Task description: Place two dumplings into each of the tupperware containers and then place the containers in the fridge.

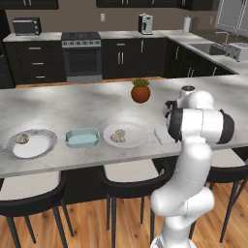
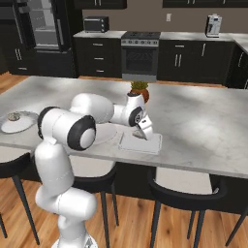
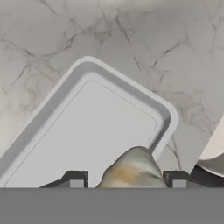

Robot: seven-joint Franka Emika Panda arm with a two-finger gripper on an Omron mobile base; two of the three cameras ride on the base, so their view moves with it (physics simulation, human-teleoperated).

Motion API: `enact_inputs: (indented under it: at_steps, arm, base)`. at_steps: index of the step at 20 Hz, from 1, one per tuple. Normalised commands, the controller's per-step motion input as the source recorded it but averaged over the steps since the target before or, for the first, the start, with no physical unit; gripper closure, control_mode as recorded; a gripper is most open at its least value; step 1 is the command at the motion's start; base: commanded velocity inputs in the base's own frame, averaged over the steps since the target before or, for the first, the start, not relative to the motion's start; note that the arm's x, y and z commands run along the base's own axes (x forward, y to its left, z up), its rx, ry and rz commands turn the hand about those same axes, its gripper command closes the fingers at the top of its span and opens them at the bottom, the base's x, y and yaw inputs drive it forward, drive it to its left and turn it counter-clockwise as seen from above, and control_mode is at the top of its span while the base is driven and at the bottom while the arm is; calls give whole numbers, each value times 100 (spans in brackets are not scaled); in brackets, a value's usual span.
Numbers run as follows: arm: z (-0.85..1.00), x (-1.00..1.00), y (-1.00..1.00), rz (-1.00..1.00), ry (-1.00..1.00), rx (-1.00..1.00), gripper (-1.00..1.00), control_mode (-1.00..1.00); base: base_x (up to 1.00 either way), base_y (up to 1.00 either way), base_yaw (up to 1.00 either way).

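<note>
Over the marble island counter (image 2: 203, 126), the gripper (image 3: 126, 178) is hanging above a pale tupperware container (image 3: 87, 131) and pinching a dumpling (image 3: 131, 170) between its fingertips (image 3: 75, 178). Another light-blue container (image 1: 82, 137) is lying between two white plates (image 1: 33, 144), each carrying dumplings. Far behind, the fridge (image 2: 44, 29) is standing in the corner.

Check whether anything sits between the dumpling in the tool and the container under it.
Nothing loose lies between them. The dumpling is held in the tool, over a corner of the container. The container's flat whitish face could be a lid or its floor; I cannot tell.
</note>
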Motion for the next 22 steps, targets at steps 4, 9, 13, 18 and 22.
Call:
enact_inputs:
  at_steps: [4, 9, 13, 18, 22]
  arm:
    - [-67, 49, -23, 0, 0, 0, 100, -100]
    - [-45, 58, -13, 0, 0, 0, 100, -100]
    - [-31, 50, -27, 0, 0, 0, 100, -100]
    - [-5, 28, -9, 0, 0, 0, -100, -100]
    - [0, -12, 3, -2, -1, 0, -100, -100]
  base:
    - [0, 0, 0]
    - [0, 0, 0]
    - [0, 0, 0]
    - [0, 0, 0]
    - [0, 0, 0]
